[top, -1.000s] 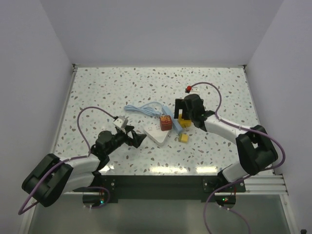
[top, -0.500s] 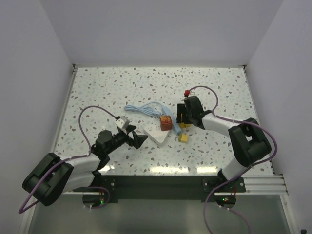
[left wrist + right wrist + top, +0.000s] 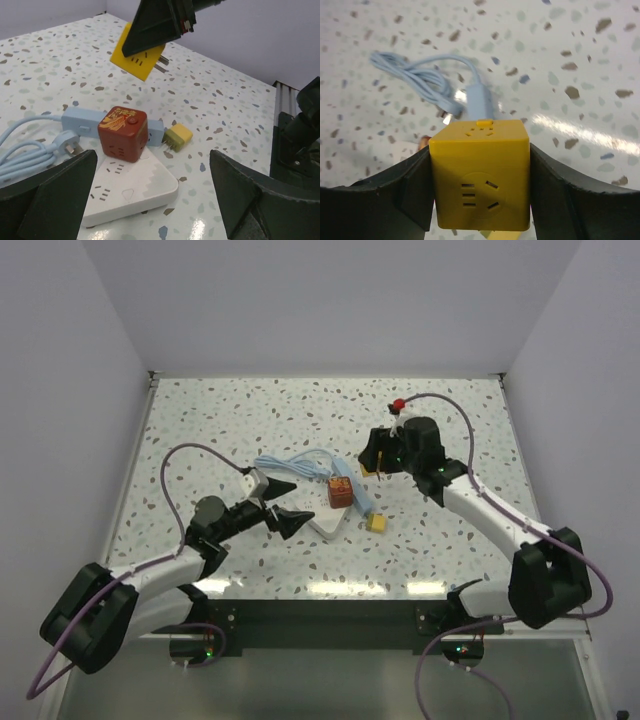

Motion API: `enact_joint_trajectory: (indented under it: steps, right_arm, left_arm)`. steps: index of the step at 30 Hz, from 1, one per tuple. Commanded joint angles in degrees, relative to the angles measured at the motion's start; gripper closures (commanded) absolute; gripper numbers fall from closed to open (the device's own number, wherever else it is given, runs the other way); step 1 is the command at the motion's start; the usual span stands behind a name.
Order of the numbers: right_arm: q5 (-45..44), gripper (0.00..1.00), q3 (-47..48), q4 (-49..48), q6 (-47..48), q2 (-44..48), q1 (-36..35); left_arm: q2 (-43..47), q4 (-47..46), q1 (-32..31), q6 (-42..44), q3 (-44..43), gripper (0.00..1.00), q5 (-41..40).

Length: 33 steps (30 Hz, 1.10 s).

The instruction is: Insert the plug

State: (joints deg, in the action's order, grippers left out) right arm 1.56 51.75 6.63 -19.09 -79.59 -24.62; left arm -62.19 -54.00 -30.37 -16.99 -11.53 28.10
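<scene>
Near left, the left pincer [image 3: 290, 503] hangs well above the speckled bench [image 3: 200, 430], its fingers spread wide and holding nothing. Just right of it lies a white power strip [image 3: 135, 190] with a red cube adapter [image 3: 122, 132] standing on it. A small yellow plug [image 3: 178, 137] rests just beside the end of a pale blue socket bar [image 3: 80, 122]. The bar's blue cable [image 3: 295, 464] is coiled farther left. Farther right, the right pincer [image 3: 383, 455] pinches the yellow cube plug [image 3: 479, 175] by two opposite sides, off the bench, with its prongs bare.

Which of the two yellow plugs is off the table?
The larger yellow cube, held in mid-air between the jaws of the right gripper; the small yellow plug lies on the table.
</scene>
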Motion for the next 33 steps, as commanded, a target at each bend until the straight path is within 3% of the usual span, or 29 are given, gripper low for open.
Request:
enact_joint_trajectory:
  steps: [1, 8, 12, 21, 30, 33]
  right_arm:
    - [14.8, 1.00, 3.6, -5.7, 3.4, 5.7, 0.0]
    - [38.9, 1.00, -0.4, -20.6, -0.1, 8.8, 0.0]
    - [47.6, 1.00, -3.3, -31.6, -5.0, 9.3, -0.3]
    - [54.1, 1.00, -4.7, -39.6, -7.3, 10.2, -6.6]
    - [56.4, 1.00, -4.5, -43.1, -8.4, 9.2, -10.5]
    - [56.4, 1.00, -4.6, -42.8, -8.1, 9.3, -10.5]
  left_arm:
    - [0.8, -4.8, 0.4, -1.8, -3.5, 0.00, 8.0]
    - [-2.2, -12.8, -0.1, -9.5, -6.4, 0.00, 13.2]
    - [-6.0, -16.1, -2.2, -11.5, -9.4, 0.00, 14.2]
    - [-13.9, -23.7, -4.7, -15.6, -13.3, 0.00, 13.8]
    - [-16.4, -31.0, -5.5, -18.5, -14.0, 0.00, 13.2]
    - [-16.5, -32.2, -5.6, -18.8, -14.1, 0.06, 13.8]
